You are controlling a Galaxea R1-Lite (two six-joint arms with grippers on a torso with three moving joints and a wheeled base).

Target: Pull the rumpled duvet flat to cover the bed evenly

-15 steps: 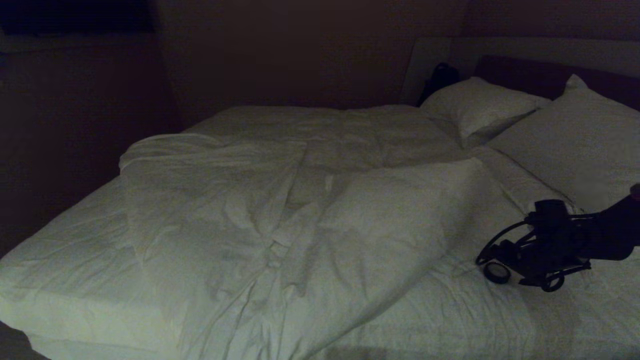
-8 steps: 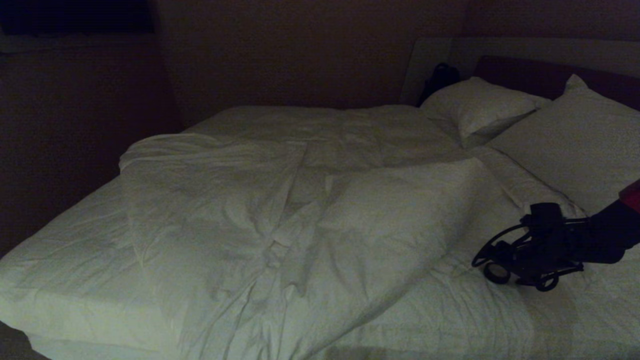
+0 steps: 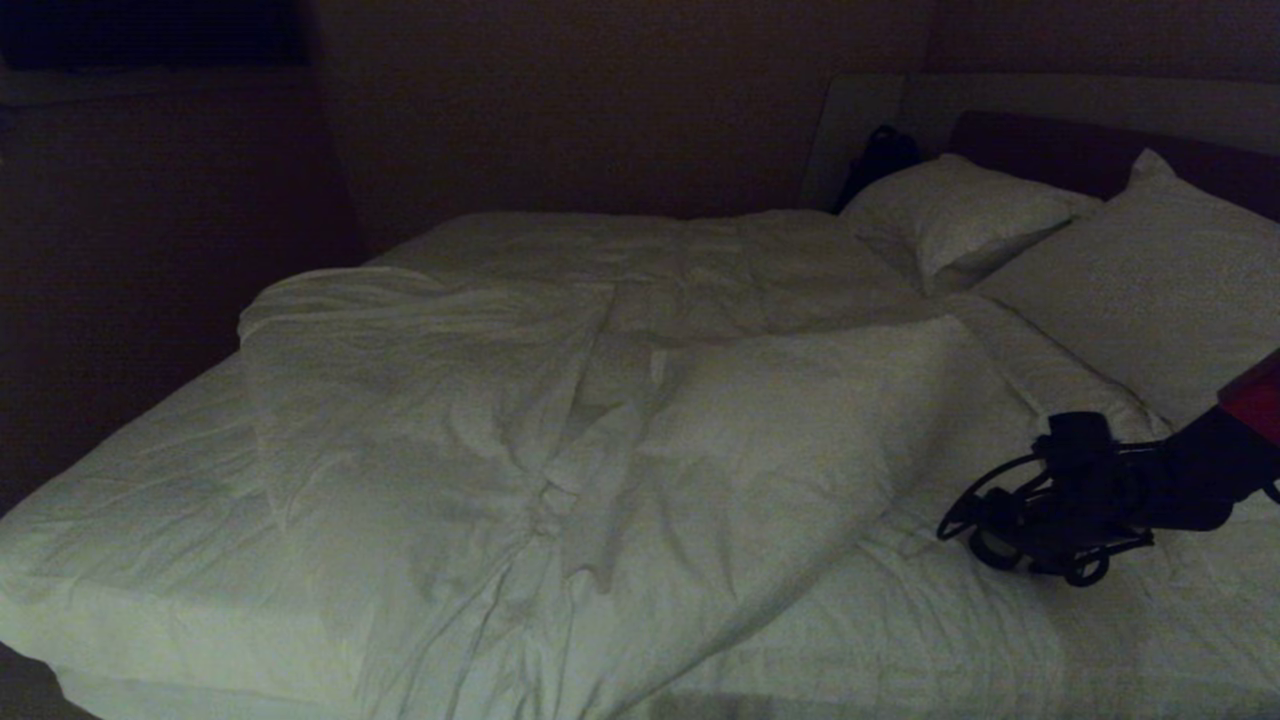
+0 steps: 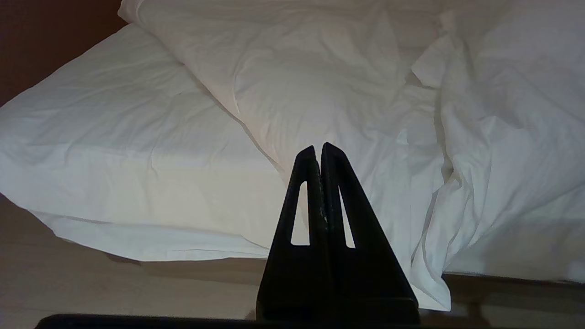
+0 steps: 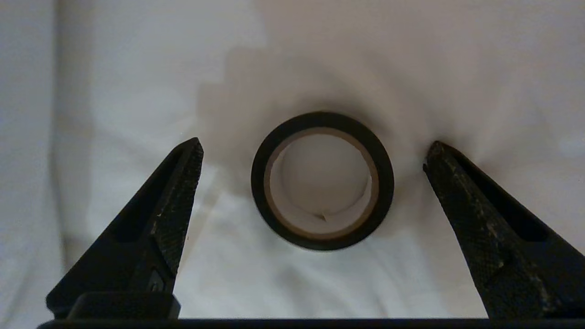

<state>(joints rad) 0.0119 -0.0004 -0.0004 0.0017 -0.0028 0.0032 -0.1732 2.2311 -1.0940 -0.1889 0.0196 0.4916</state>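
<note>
While the duvet lies bunched in a long heap on the bed, its long axis runs from the near edge, where a fold spills over the side, diagonally up toward the far side and the pillows; to its left the mattress sheet is bare, and to its right a creased white stretch reaches toward the head end; a raised lobe of the duvet points toward the pillows. The right gripper hangs low over that right-hand stretch, near the pillows and clear of the heap, its fingers spread wide; in the right wrist view a black roll of tape lies flat on the white fabric between the two fingertips, touching neither. The left gripper is out of the head view; its own camera shows its fingers pressed together, holding nothing, pointing at the near edge of the bed where the duvet drapes down toward the pale floor.
</note>
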